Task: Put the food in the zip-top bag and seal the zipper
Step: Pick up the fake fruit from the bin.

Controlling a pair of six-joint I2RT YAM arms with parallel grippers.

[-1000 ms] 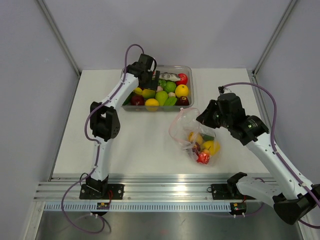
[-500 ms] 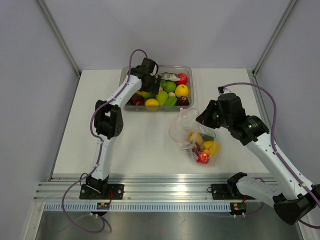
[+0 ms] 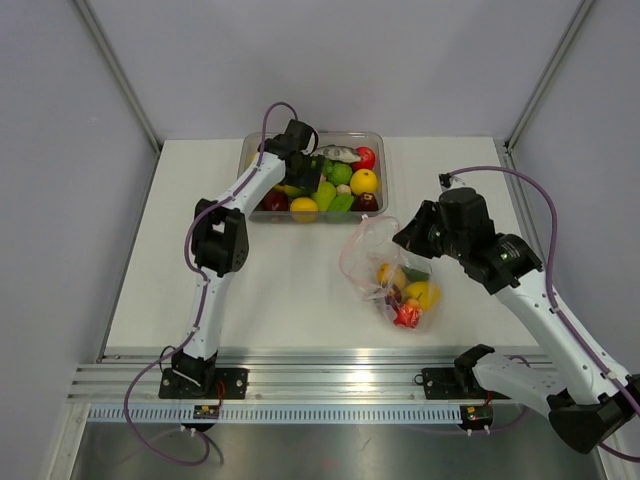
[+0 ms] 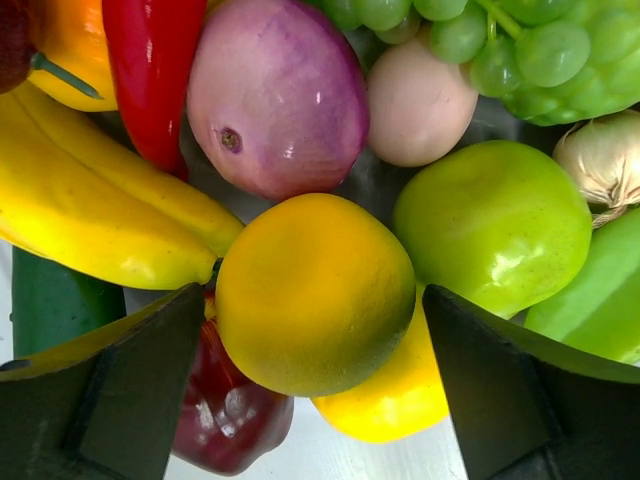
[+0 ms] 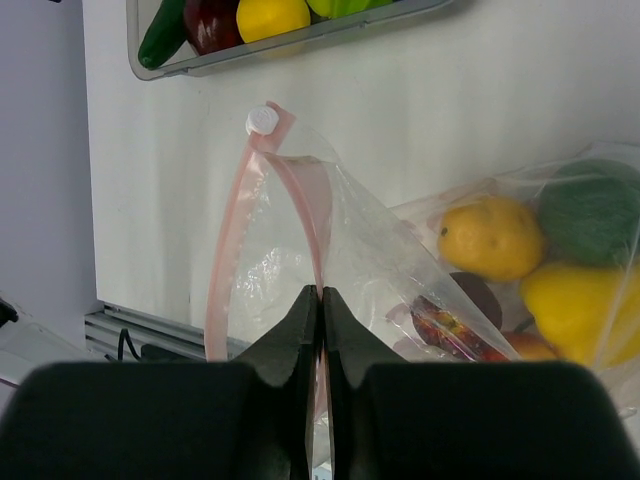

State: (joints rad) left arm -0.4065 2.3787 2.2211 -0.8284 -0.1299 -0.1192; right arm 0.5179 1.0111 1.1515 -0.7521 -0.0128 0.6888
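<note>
The left jaws are hanging open inside the clear tub (image 3: 383, 170), straddling a yellow-orange fruit (image 4: 315, 295) among the other food (image 3: 330, 185); I cannot tell if they are touching it. The right jaws are pinching shut on the zipper (image 5: 233, 255) of the zip-top bag (image 3: 362, 255). The bag is lying on the white surface (image 3: 280, 290) on the tub's near side, carrying yellow, red and green pieces.

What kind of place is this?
Probably a robot testing lab, not a kitchen: two robot arms bolted to a metal rail, plain grey walls, and toy fruit in a tub.
</note>
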